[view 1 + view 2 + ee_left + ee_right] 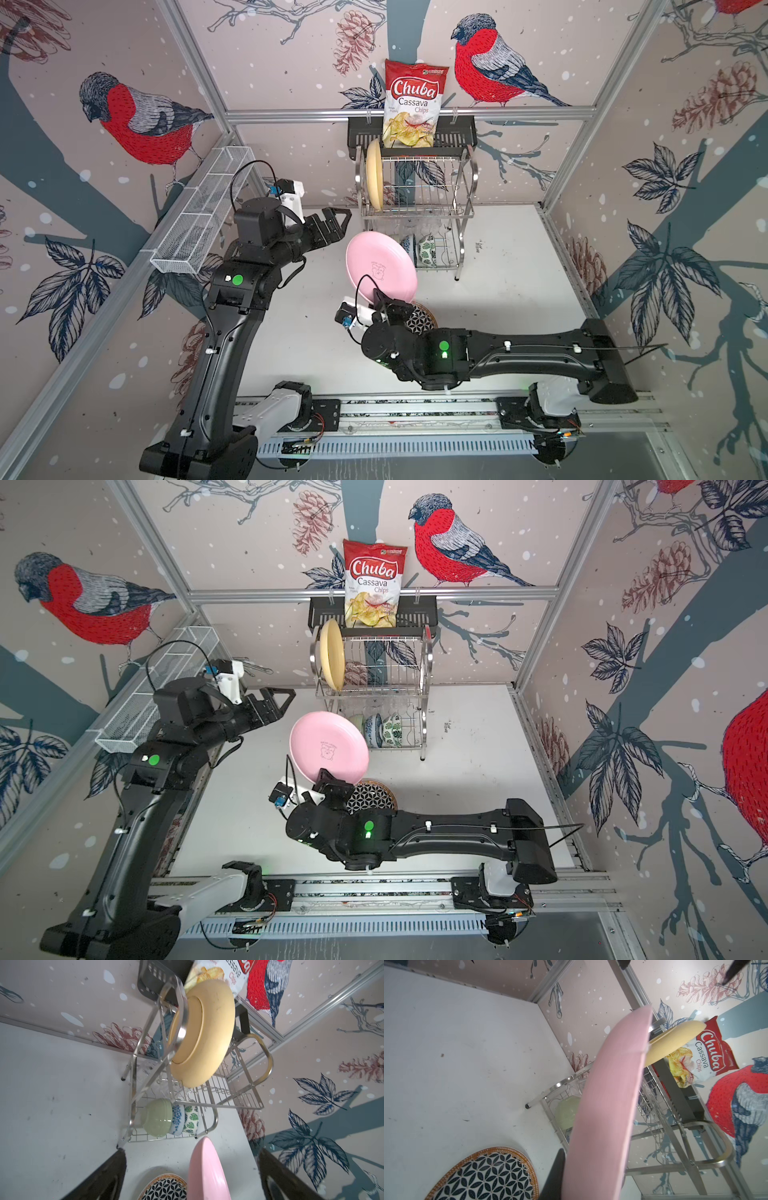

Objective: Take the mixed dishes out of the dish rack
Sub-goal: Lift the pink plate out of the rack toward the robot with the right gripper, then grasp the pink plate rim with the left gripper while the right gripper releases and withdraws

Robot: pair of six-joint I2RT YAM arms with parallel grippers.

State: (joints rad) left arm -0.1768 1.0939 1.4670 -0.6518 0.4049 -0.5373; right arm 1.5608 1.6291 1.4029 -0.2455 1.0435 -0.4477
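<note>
Right tool (383,300) clamped on pink plate (380,266) edge, held tilted above counter (498,299); left tool (337,226) jaws apart, empty, beside dish rack (469,183).

Pale wallpaper walls (291,50) printed with red-breasted bullfinches (145,129), pine cones (355,39) and dark leaves (665,270), framed by aluminium rails (195,62), enclose a scuffed white tabletop (519,291). A black slotted shelf (455,132) hangs on the back rail (291,115).

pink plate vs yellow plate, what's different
The pink plate is out of the dish rack, held tilted by the right tool; the yellow plate stands on edge in its top tier. From above the pink plate shows its face, the yellow plate its rim. Both are large, round.
</note>
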